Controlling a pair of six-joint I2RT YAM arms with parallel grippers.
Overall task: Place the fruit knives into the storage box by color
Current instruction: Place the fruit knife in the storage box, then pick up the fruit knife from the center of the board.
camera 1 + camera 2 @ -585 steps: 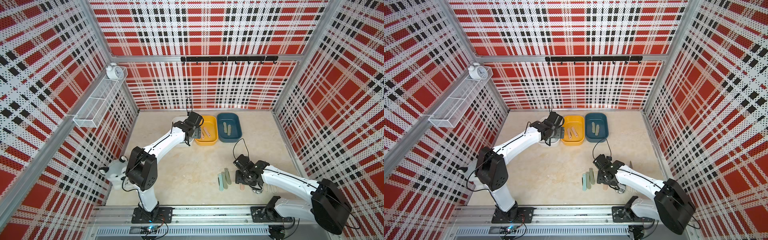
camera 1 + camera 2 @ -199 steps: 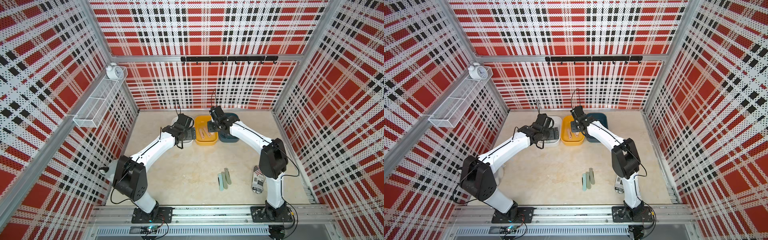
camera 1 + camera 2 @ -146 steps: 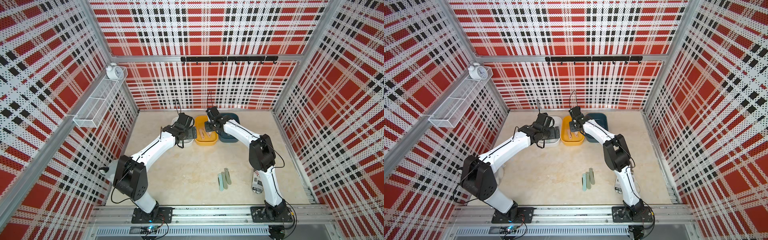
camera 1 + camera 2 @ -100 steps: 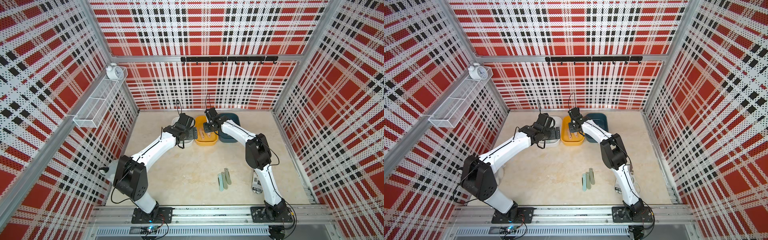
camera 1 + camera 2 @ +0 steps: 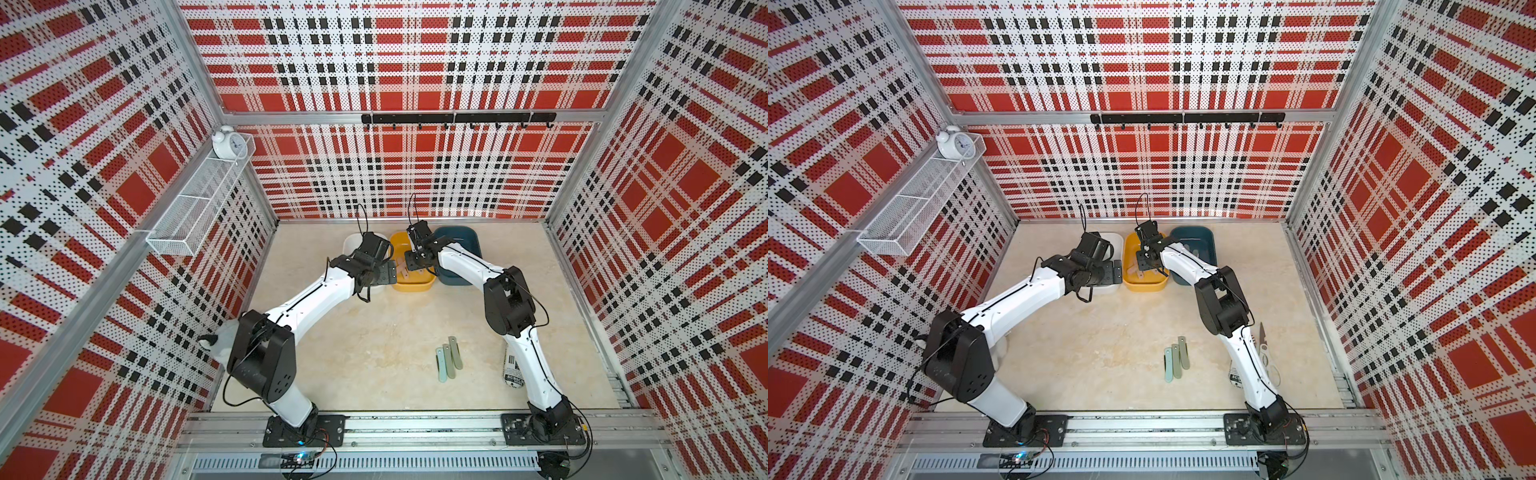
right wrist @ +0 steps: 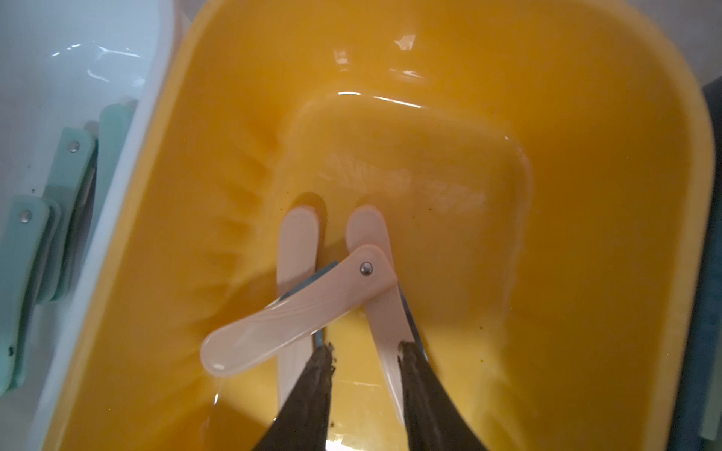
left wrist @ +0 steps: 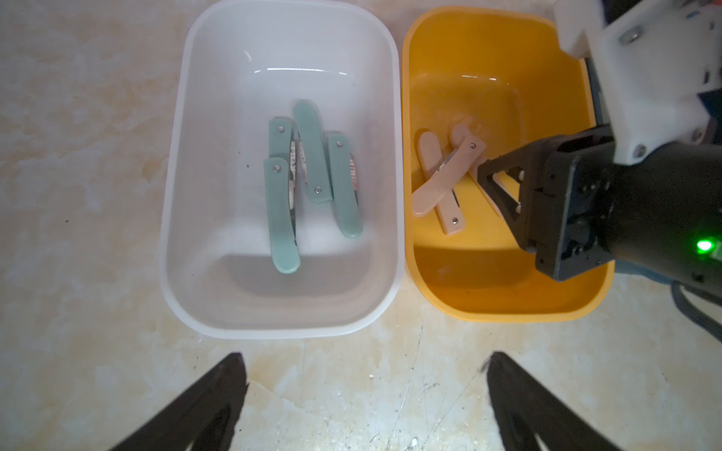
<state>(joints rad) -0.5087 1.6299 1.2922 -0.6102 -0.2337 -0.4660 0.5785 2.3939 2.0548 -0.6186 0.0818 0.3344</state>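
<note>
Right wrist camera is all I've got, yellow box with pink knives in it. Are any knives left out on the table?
Observer: Yes, three knives lie side by side on the table, one mint, two sage green.
Operator: What's the left gripper doing?
Observer: The left gripper hangs open and empty by the white box.
Operator: How many knives in that box?
Observer: Four mint knives.
</note>
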